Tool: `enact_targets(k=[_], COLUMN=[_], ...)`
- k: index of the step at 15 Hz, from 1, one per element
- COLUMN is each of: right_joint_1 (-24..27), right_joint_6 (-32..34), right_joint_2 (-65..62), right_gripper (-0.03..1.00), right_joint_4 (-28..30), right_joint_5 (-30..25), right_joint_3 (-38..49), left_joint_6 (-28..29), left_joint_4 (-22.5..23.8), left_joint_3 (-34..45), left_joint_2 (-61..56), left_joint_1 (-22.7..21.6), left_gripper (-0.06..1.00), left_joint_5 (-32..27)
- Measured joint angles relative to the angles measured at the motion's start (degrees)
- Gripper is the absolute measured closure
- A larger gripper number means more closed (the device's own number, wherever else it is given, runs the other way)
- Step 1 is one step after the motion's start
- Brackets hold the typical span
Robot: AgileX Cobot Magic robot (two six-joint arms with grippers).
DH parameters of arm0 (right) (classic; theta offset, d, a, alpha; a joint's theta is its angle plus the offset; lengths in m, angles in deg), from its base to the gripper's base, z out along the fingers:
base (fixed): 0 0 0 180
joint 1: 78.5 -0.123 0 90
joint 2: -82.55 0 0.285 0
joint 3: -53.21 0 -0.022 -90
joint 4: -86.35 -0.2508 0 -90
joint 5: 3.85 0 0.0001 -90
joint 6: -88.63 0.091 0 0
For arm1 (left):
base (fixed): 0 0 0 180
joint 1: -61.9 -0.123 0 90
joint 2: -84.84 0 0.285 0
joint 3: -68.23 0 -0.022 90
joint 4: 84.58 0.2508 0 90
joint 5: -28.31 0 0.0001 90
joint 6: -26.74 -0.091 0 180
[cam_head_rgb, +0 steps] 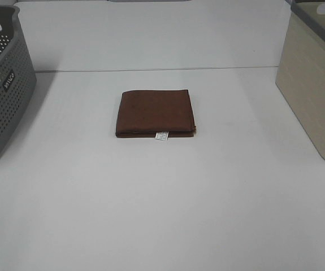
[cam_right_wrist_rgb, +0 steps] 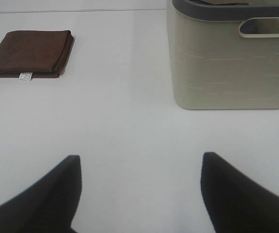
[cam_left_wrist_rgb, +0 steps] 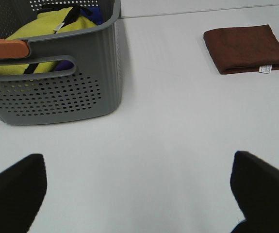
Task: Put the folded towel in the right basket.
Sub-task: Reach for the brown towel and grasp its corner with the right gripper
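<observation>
Spotting folded towel (cam_head_rgb: 156,113) flat at centre, tag edge facing 6 o'clock, right basket (cam_head_rgb: 315,96) off at 2. Seeing right gripper (cam_right_wrist_rgb: 140,158) and left gripper (cam_left_wrist_rgb: 138,155) both spread wide, empty. Roughly equidistant; favouring right, towel around its 11 o'clock.

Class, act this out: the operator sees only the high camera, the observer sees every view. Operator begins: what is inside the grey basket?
Observer: The left wrist view shows yellow cloth lying in the grey basket.
Operator: Is the left tool open?
Observer: Yes, the left tool is open and empty.
Operator: And the right tool?
Observer: The right tool is open too, holding nothing.
</observation>
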Motion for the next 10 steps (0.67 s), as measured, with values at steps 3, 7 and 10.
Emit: enact_targets(k=[3, 7, 10], right_joint_1=[0.0, 0.0, 0.0], right_joint_6=[0.0, 0.0, 0.0], right_joint_2=[0.0, 0.0, 3.15], right_gripper=[0.3, 0.3, 0.3], right_joint_4=[0.0, 0.0, -0.23], right_joint_5=[0.0, 0.0, 2.75], right_joint_3=[0.0, 0.0, -1.32], left_joint_6=[0.0, 0.0, 0.0], left_joint_4=[0.0, 0.0, 0.0], left_joint_3=[0.0, 0.0, 0.0], left_joint_2=[0.0, 0.0, 0.0], left_joint_1=[0.0, 0.0, 0.0], left_gripper=[-0.03, -0.03, -0.03], left_joint_5=[0.0, 0.0, 0.0])
